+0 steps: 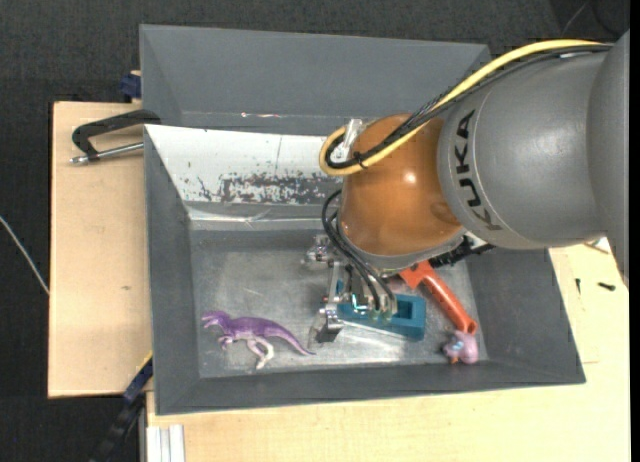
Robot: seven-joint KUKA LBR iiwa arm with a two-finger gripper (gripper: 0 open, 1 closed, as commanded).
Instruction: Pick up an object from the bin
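The bin point(170, 280) is matt grey metal, its floor scuffed and shinier. Inside it, the purple dinosaur point(250, 330) and teal block point(405, 318) look smooth plastic. Above it, the orange cover point(395, 200) gleams glossy.

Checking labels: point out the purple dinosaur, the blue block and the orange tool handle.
purple dinosaur point(250, 329): camera view, mid-body.
blue block point(408, 318): camera view, top face near its right end.
orange tool handle point(442, 298): camera view, middle of the handle.
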